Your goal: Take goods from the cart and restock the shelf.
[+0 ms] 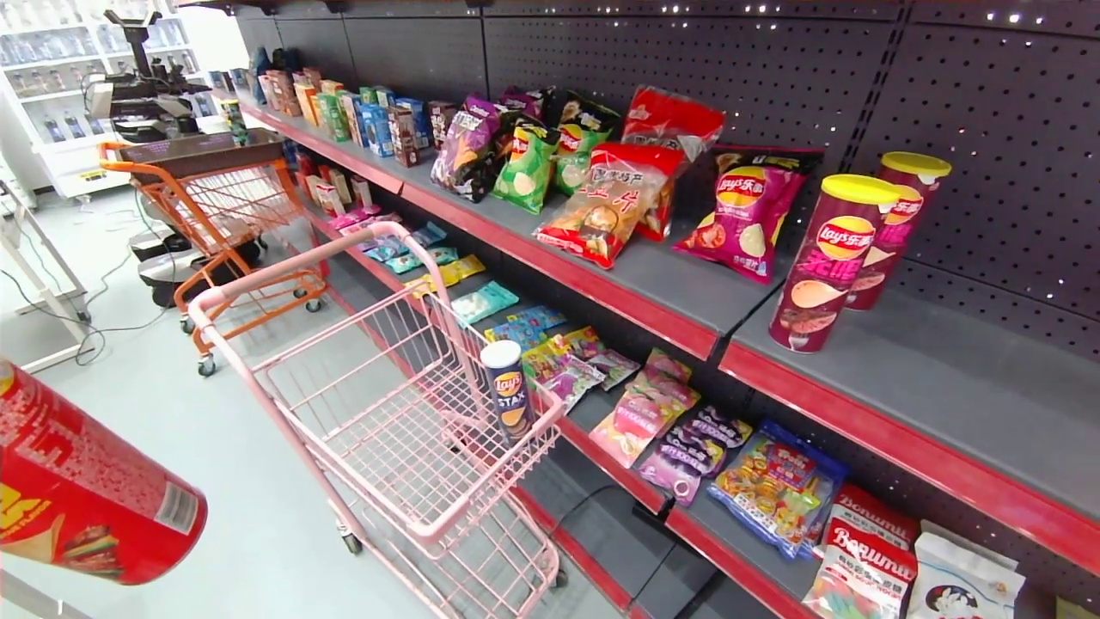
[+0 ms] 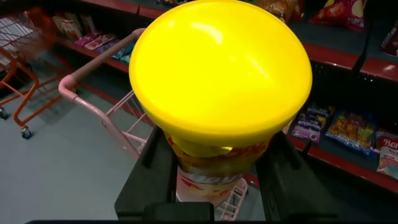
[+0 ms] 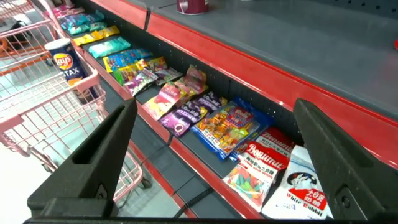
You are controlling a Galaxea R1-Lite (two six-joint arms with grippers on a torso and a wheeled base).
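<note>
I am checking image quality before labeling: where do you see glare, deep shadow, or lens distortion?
Head view: bright glare spots on the pegboard; the shelf edges fan out, a wide-lens effect. Left wrist view: a highlight on the yellow lid of the can; shelves behind are in shadow. Right wrist view: even light, the right gripper looks dark.

Head view: high, facing forward and down, slantwise along the shelf (image 1: 945, 378); pink cart (image 1: 292, 265) at mid-distance, red can (image 1: 77, 481) very near the lens.
Left wrist view: straight above the red can's yellow lid (image 2: 221, 68), very close, facing down toward the cart.
Right wrist view: near, facing down between the right gripper's (image 3: 216, 106) spread fingers onto lower-tier snack bags (image 3: 227, 127).
Shared: pink cart, all three views; dark blue can (image 1: 509, 391) at the cart's corner, head and right wrist views.
</note>
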